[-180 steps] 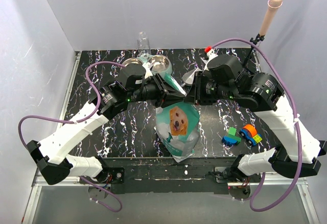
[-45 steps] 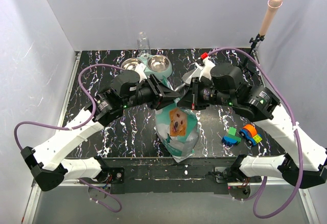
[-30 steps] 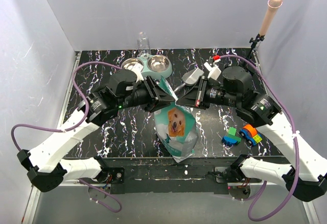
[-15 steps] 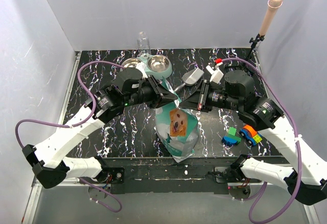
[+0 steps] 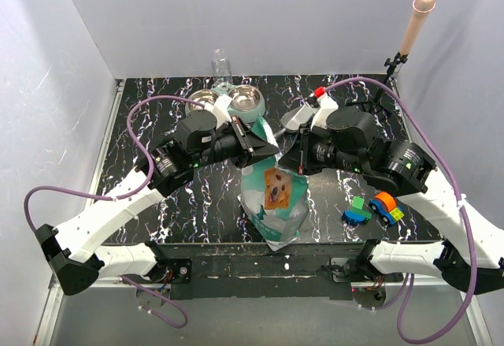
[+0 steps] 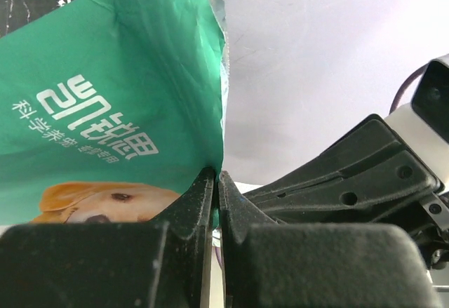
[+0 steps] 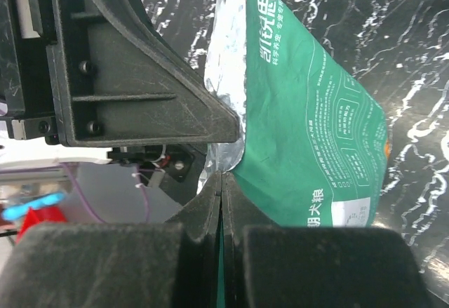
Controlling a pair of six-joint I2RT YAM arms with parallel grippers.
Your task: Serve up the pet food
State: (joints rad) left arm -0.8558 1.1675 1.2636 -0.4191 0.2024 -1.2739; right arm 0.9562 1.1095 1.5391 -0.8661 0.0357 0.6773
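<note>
The pet food bag [image 5: 273, 204] sits at the middle of the black marbled table [image 5: 142, 109], toward the near edge, with its top raised between the 2 arms and its teal-and-white front, printed with a golden retriever, turned up to the overhead camera. The kibble itself cannot be seen. The left gripper [image 6: 215, 176] has its fingers pressed tight together on the bag's top edge, pinching the thin teal sheet just above the dog's head. The right gripper [image 7: 222, 177] is clamped the same way on the opposite lip, where the silver foil lining shows beside the printed green panel. The 2 grippers meet almost tip to tip over the bag's mouth, each visible in the other's wrist view. Behind them, at the far side of the table, stands a mint-green double bowl [image 5: 236, 102] with 2 steel cups. A grey scoop [image 5: 298, 117] lies just to its right, and a clear glass [image 5: 221, 64] stands behind it at the wall. Small coloured toy vehicles [image 5: 375, 207] rest near the right front.
</note>
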